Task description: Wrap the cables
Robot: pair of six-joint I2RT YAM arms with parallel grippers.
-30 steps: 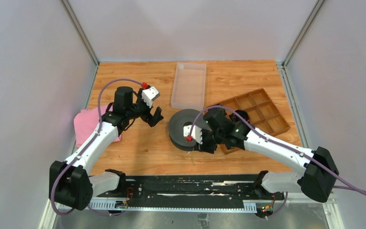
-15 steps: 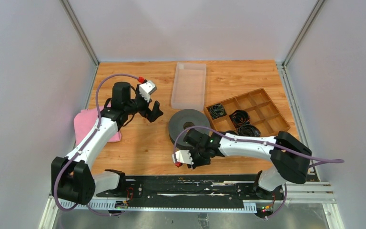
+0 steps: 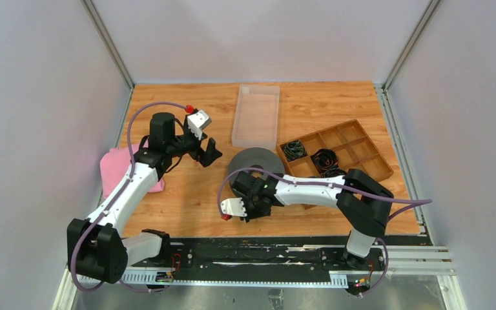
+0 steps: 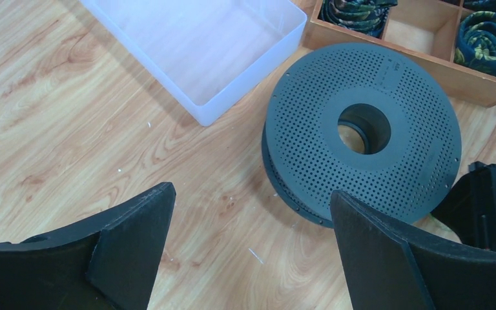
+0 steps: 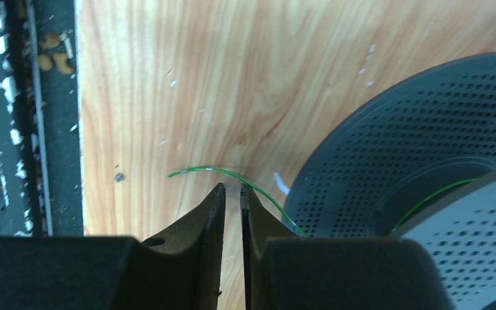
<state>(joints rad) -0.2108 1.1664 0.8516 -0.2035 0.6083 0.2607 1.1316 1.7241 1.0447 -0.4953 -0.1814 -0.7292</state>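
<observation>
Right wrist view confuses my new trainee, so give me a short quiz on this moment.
1. True or false: the left gripper holds the spool.
2. The wire has its loose end over: A the table; B the bin; C the cloth.
3. Which gripper has its fingertips at the wire?
Key: 1 false, its jaws stand open and empty. 2 A. 3 the right gripper.

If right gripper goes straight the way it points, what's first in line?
The green cable, crossing just at the right gripper tips; past it only the wooden table. Can't tell if they already touch.
</observation>
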